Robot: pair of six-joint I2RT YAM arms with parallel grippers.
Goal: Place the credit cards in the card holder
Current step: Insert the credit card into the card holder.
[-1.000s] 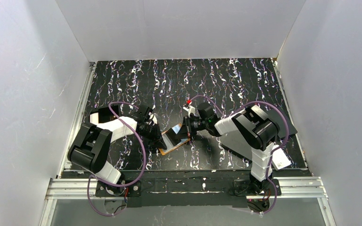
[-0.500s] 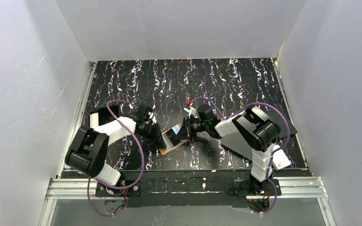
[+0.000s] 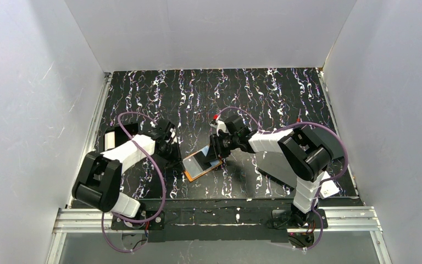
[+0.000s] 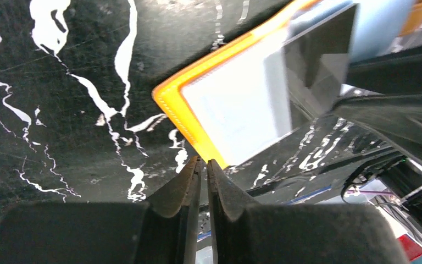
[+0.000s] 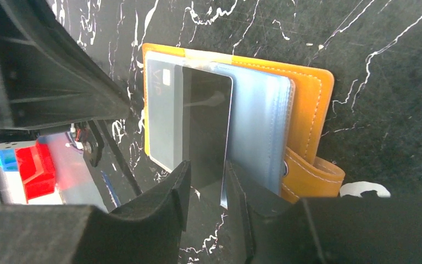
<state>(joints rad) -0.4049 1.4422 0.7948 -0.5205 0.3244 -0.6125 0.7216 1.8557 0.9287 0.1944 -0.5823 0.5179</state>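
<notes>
The orange card holder (image 3: pixel 189 173) lies open on the black marbled table between my two grippers, its pale clear sleeves (image 5: pixel 258 121) facing up. A dark credit card (image 5: pixel 209 121) sticks partway out of a sleeve, and a grey card (image 5: pixel 162 115) sits beside it. My right gripper (image 5: pixel 204 176) is open. Its fingers stand either side of the dark card's near end without pinching it. In the left wrist view my left gripper (image 4: pixel 202 163) shows a narrow slit with nothing in it, the tips right at the holder's orange edge (image 4: pixel 182 113).
White walls close in the table on three sides. A large flat black rectangle (image 3: pixel 277 171) lies under the right arm, and a white piece (image 3: pixel 328 188) sits at the near right corner. My left arm (image 5: pixel 38 71) fills the left of the right wrist view.
The right gripper has opened part way, and the left one is still almost shut. The left gripper drew back to the left off the holder's edge, and the holder now lies flatter.
</notes>
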